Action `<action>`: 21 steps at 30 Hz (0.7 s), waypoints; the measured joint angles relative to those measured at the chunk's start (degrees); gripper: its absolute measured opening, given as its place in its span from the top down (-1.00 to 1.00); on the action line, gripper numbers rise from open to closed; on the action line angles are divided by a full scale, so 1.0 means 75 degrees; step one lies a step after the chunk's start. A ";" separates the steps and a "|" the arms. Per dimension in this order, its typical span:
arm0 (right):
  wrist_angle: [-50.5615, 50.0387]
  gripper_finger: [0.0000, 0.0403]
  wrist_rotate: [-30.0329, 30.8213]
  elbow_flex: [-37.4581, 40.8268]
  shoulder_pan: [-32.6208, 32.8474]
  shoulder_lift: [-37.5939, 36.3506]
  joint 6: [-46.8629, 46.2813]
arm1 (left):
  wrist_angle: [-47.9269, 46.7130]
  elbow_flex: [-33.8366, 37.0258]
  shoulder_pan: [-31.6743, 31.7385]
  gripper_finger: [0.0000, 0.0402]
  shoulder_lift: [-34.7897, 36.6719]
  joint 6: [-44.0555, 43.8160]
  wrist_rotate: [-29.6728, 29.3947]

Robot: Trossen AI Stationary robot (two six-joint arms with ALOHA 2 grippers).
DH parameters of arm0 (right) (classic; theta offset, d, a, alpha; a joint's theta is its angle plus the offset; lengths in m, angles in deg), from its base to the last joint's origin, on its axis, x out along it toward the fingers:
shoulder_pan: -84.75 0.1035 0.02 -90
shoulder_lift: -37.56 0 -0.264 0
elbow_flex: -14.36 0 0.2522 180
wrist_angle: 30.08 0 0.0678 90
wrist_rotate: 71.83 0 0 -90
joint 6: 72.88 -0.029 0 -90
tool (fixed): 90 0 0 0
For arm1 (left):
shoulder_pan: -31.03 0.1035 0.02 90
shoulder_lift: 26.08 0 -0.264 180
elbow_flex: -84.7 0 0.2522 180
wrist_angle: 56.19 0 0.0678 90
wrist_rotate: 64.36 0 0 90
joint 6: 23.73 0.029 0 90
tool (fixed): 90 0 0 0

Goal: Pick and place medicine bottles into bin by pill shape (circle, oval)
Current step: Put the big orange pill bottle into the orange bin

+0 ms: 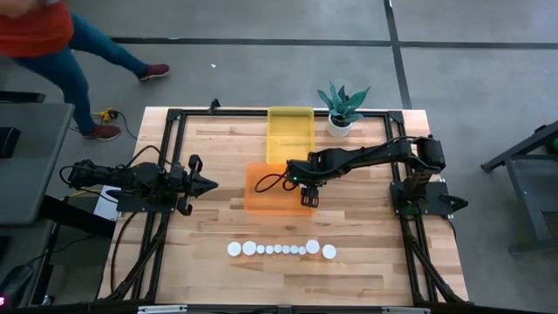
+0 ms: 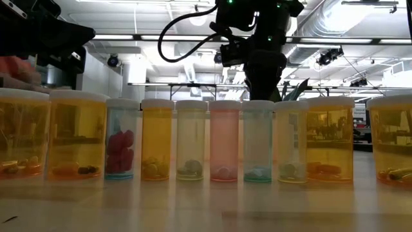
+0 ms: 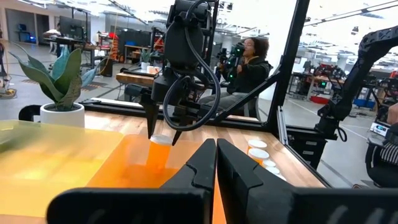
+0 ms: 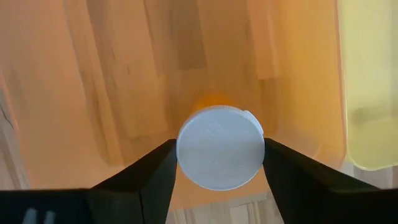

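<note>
- The right gripper [image 1: 307, 194] hangs over the orange bin [image 1: 261, 199] at the centre of the frame, its fingers closed on a white-capped bottle [image 4: 220, 147].
- The yellow bin [image 1: 289, 131] sits just above the orange one, with a potted plant [image 1: 342, 108] to its right.
- A row of bottles [image 1: 281, 249] lines the lower middle of the table [image 1: 366, 244].
- The left gripper [image 1: 206, 184] waits at centre left, fingers closed and empty.
- A person [image 1: 61, 48] walks at upper left.

bottle [image 4: 220, 147] in right pincer [image 1: 307, 197] over bin [image 1: 261, 202], bottle row [image 1: 281, 249] in front
</note>
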State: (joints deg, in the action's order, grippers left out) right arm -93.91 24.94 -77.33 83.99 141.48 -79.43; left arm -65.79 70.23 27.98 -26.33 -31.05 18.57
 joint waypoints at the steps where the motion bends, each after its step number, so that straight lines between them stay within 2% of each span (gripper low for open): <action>1: 0.0014 -0.15 0.0000 0.0000 0.0000 0.0000 0.0001 | 0.0000 -0.0001 0.0002 0.97 -0.0001 -0.0001 0.0000; 7: 0.0084 -0.26 -0.0001 0.0000 0.0000 0.0000 0.0015 | 0.0000 -0.0001 0.0003 0.97 -0.0001 0.0000 0.0000; 21: 0.0108 -0.27 -0.0026 0.0000 0.0000 -0.0006 0.0076 | -0.0001 -0.0001 0.0002 0.97 -0.0001 0.0001 -0.0002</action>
State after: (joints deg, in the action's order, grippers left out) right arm -93.10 24.74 -77.33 83.99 141.44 -78.87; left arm -65.80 70.22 28.00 -26.33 -31.05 18.56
